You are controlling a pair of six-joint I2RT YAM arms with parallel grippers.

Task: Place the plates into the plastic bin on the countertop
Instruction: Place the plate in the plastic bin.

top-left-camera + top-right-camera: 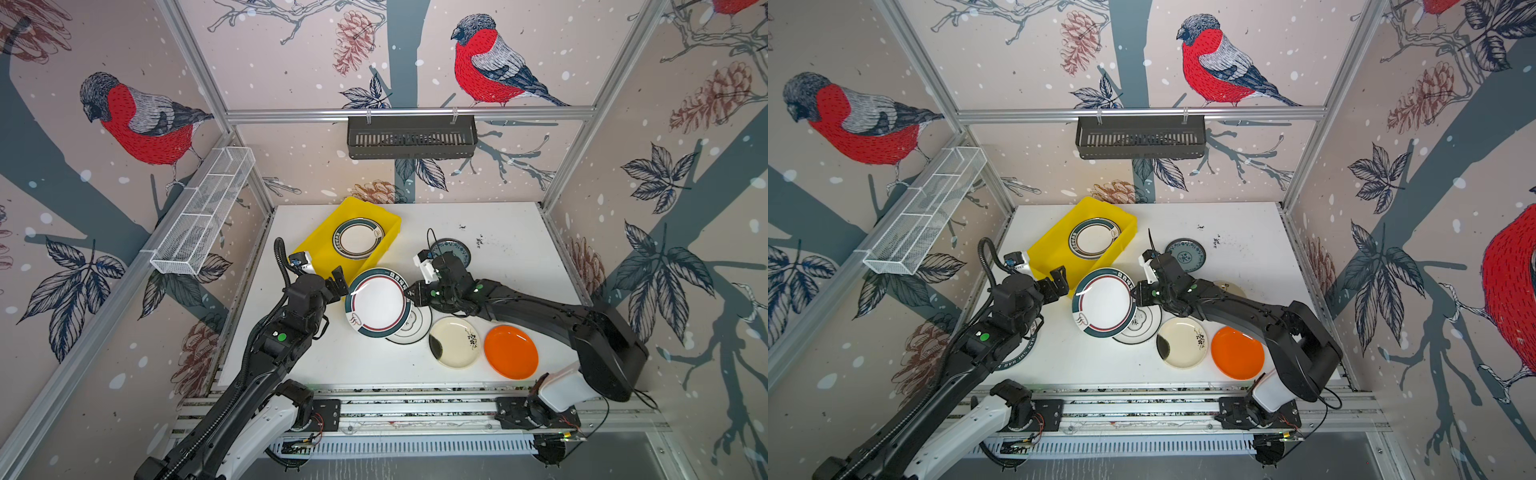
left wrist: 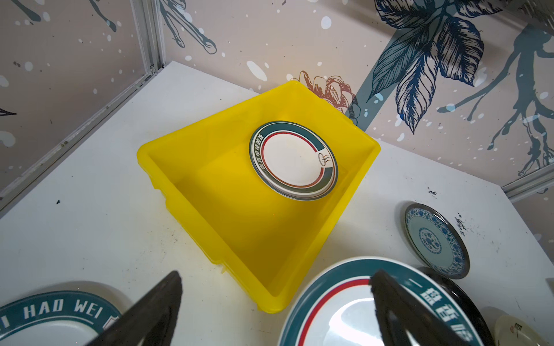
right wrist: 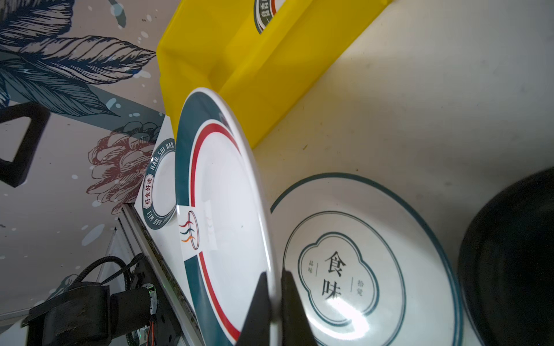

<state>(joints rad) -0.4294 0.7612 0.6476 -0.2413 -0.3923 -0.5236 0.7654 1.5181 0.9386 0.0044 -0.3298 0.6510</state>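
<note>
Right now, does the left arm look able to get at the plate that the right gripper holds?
Probably yes: the left gripper is open right beside the held plate's free rim, nothing between them; the right gripper pinches only the opposite edge.

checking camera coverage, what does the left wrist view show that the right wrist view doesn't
Only the left wrist view: the teal patterned plate and the whole inside of the yellow bin.
Only the right wrist view: the white plate with characters at its centre, and the right end effector shut on the rim of the large green-rimmed plate.
Both: that held plate, the bin with a smaller green-rimmed plate in it, and the HAO WEI plate.
</note>
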